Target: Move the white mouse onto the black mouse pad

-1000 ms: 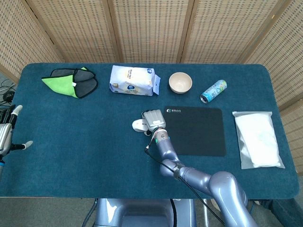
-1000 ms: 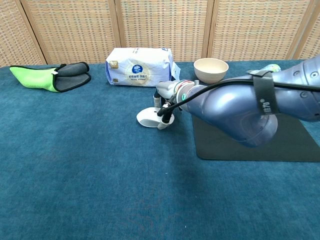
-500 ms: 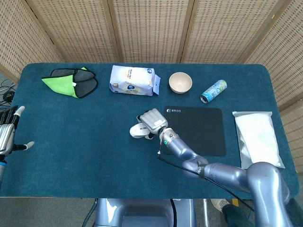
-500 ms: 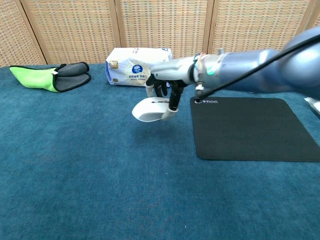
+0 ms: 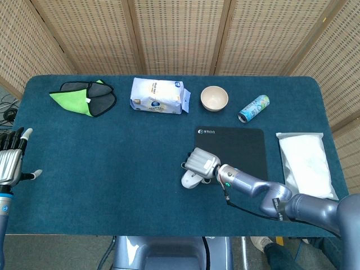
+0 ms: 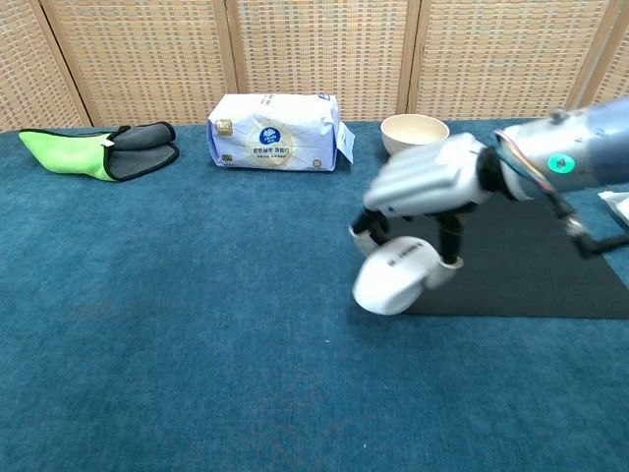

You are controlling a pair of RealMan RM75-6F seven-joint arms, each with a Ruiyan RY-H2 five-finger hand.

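Note:
My right hand [image 5: 203, 162] [image 6: 425, 185] grips the white mouse [image 5: 190, 179] [image 6: 393, 276] from above and holds it in the air. The mouse hangs tilted below the hand, near the front left corner of the black mouse pad [image 5: 239, 146] [image 6: 550, 265]. In the chest view the mouse overlaps the pad's left edge. My left hand [image 5: 11, 162] stays at the far left edge of the table with its fingers spread and nothing in it.
Along the back of the blue table [image 5: 101, 163] lie a green and grey cloth [image 5: 83, 97], a white tissue pack [image 5: 157, 95], a cream bowl [image 5: 214, 98] and a can on its side [image 5: 254, 108]. A clear bag with white contents [image 5: 306, 165] lies right of the pad.
My right hand lifted the mouse off the table left of the pad and carried it forward and to the right, toward the pad's front left corner. The left hand barely shifted.

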